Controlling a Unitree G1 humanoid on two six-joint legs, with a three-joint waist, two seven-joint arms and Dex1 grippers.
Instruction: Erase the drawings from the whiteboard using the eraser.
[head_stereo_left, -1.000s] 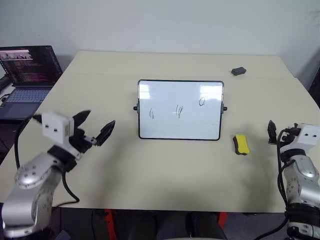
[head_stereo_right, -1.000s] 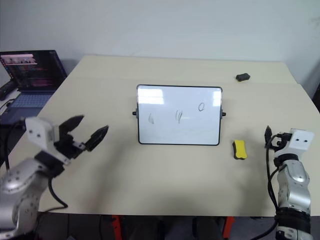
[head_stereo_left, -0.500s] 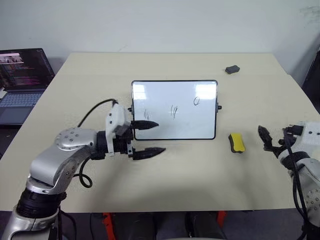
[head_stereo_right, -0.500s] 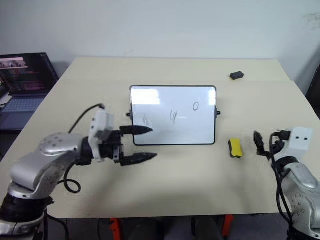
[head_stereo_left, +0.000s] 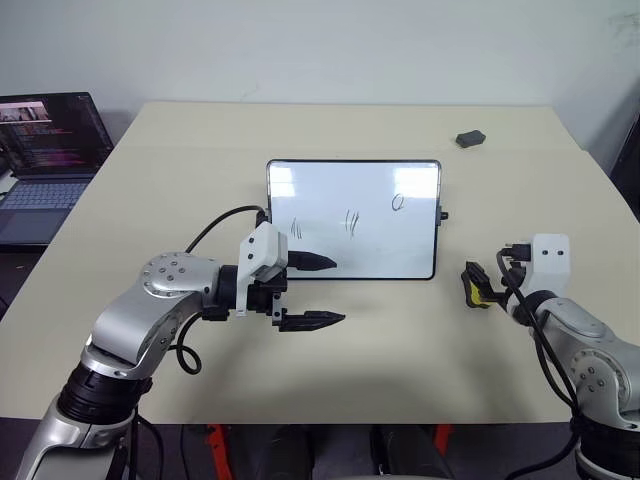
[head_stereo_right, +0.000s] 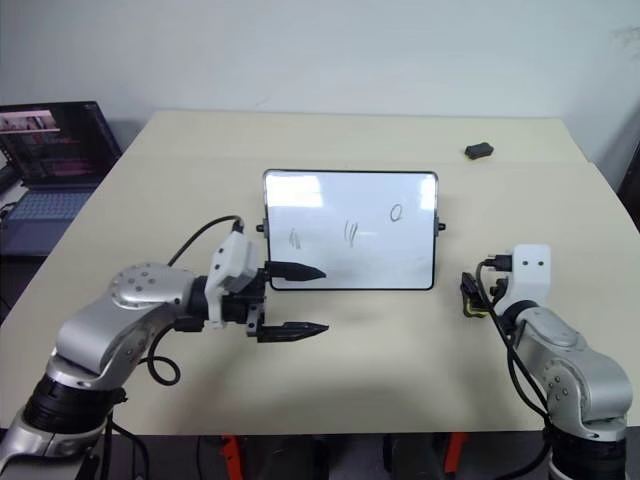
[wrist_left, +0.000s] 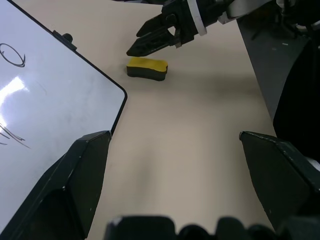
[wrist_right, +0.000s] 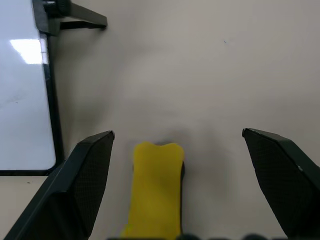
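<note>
The whiteboard (head_stereo_left: 352, 219) stands tilted on the desk (head_stereo_left: 400, 340), with the drawings (head_stereo_left: 347, 221) on it: two bunches of short lines and a little loop. The left pincer (head_stereo_left: 318, 291) is wide apart and holds nothing. One finger is in front of the whiteboard's lower left corner, and the other hangs over the desk just in front of the board. The eraser (wrist_right: 156, 187), yellow on top and black below, lies flat on the desk by the whiteboard's right side. The right pincer (wrist_left: 152, 39) is wide apart too, and the eraser lies below its two fingers (wrist_right: 82, 185), not touched by them. A small dark grey lump (head_stereo_left: 469, 138) sits far behind the right pincer. A laptop (head_stereo_left: 45, 150) with a lit screen sits far out past the left arm.
</note>
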